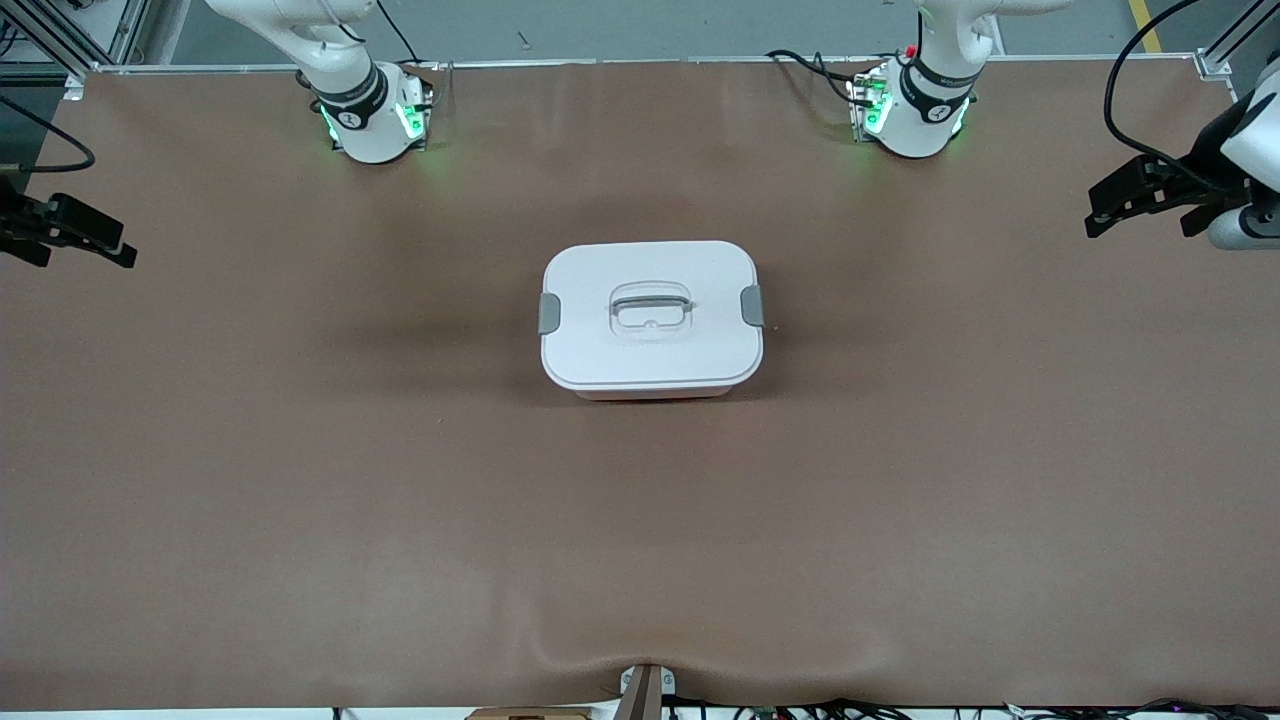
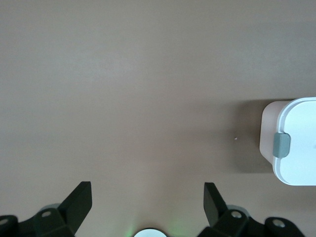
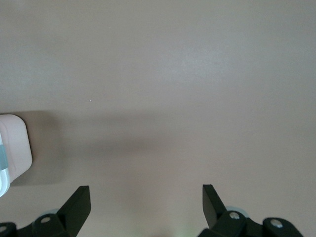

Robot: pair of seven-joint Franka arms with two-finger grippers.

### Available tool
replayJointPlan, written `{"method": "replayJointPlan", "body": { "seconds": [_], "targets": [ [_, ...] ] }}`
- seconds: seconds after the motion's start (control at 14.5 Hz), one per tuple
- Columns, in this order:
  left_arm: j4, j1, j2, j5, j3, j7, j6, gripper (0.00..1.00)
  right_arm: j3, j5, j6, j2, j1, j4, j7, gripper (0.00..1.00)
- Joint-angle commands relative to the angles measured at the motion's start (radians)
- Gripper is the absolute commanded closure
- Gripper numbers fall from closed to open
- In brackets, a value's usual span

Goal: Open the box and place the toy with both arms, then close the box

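The box (image 1: 652, 318) sits near the middle of the brown table (image 1: 300, 480), roughly midway between the 2 arms' ends and a little nearer to the robots' bases than to the front camera. Its white lid (image 1: 650, 350) is on and lies flat, with 1 grey latch (image 1: 549, 313) at the side toward the right arm's end and another grey latch (image 1: 752, 305) at the side toward the left arm's end; both lie down against the lid's edge. A recessed handle (image 1: 651, 303) sits in the lid's centre. A thin strip of the pink tub shows under the lid's edge nearest the front camera. The left gripper (image 1: 1135, 205) hangs over the table's edge at the left arm's end, well apart from the box, its 2 fingers spread wide with nothing between them; its wrist view shows bare table between the fingertips (image 2: 79, 202) and a corner of the box with 1 latch off to the side. The right gripper (image 1: 75, 235) hangs over the table at the right arm's end, also well apart from the box, fingers (image 3: 79, 205) spread wide and holding nothing. The toy shows in none of the 3 views.
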State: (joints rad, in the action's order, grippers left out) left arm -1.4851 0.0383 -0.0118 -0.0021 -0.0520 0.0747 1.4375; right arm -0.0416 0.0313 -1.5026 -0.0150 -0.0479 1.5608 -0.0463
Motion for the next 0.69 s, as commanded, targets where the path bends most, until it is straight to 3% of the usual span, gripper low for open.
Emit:
{"method": "replayJointPlan", "body": {
  "seconds": [0.0,0.62],
  "targets": [
    [-0.001,-0.002,-0.001,0.011,0.001,-0.026,0.02,0.0,0.008,0.005,0.01,0.007,-0.012,-0.015,0.011,0.0],
    [0.009,-0.006,0.021,0.002,0.001,-0.001,0.018,0.0,0.008,0.005,0.01,0.007,-0.01,-0.015,0.011,0.0]
  ]
}}
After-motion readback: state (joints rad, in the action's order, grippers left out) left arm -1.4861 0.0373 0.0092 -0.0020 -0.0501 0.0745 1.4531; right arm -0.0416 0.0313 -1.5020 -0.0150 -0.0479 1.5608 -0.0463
